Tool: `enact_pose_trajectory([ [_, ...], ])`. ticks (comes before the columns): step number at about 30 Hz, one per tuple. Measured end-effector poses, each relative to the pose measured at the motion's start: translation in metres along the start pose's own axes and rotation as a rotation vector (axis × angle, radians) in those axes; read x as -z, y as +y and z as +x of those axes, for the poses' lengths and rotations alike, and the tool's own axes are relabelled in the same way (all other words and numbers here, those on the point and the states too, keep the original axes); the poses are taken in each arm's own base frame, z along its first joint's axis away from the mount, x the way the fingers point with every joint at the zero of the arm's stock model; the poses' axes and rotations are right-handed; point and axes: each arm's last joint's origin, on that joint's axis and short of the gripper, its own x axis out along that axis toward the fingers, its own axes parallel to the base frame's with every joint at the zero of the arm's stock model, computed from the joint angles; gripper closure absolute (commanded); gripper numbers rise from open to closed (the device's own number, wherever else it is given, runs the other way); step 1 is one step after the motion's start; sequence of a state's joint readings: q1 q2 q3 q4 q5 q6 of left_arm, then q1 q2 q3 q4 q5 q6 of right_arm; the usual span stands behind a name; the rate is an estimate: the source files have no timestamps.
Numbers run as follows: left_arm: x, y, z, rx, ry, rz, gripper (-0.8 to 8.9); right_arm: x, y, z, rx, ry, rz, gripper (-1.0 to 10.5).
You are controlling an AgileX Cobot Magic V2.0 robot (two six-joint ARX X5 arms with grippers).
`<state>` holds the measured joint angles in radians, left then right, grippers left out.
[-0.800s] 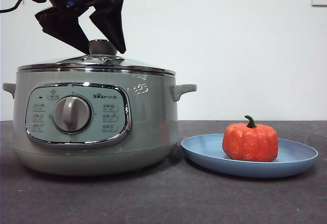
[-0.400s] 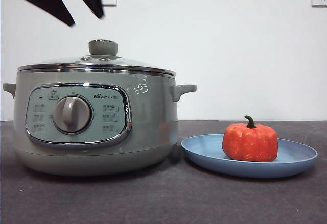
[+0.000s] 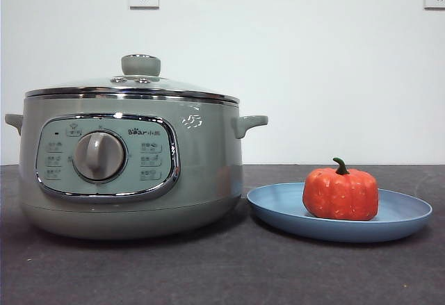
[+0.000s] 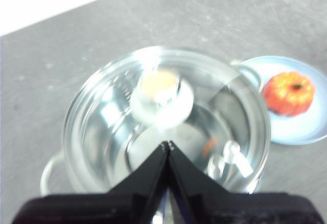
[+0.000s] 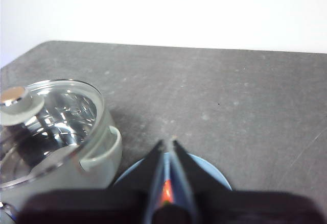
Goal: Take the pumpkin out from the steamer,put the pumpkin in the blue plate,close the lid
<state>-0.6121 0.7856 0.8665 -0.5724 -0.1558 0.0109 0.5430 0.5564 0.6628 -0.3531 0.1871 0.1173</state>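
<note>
The lid [image 3: 132, 86] sits on the steamer [image 3: 128, 173] and the pumpkin [image 3: 341, 192] rests in the blue plate [image 3: 341, 215] just beside it, so I judge little is left to spoil; the risk I see is the lid seated slightly off its rim, which a careless brush from my left hand [image 4: 168, 145] above it could worsen; that hand is clenched on nothing, and my right hand [image 5: 167, 143], over the plate, is clenched and empty too; the front view shows the lid level and the pumpkin upright on the surface [image 3: 222, 270], but only a dark tip of an arm; both wrist views look down through the glass.
</note>
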Motion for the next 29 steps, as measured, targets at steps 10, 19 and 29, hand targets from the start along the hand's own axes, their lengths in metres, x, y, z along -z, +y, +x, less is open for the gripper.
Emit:
enact_pose_trajectory([
  [10,0.065,0.004,-0.028,-0.029,0.083,-0.086,8.16,0.032,-0.006,-0.003,0.065,0.082,0.111,9.6],
  [19,0.069,0.004,-0.026,-0.031,0.141,-0.086,8.16,0.033,-0.006,-0.003,0.071,0.094,0.119,9.6],
  [29,0.086,0.02,-0.076,-0.152,-0.19,-0.205,8.17,0.035,-0.006,-0.004,0.075,0.115,0.118,9.6],
])
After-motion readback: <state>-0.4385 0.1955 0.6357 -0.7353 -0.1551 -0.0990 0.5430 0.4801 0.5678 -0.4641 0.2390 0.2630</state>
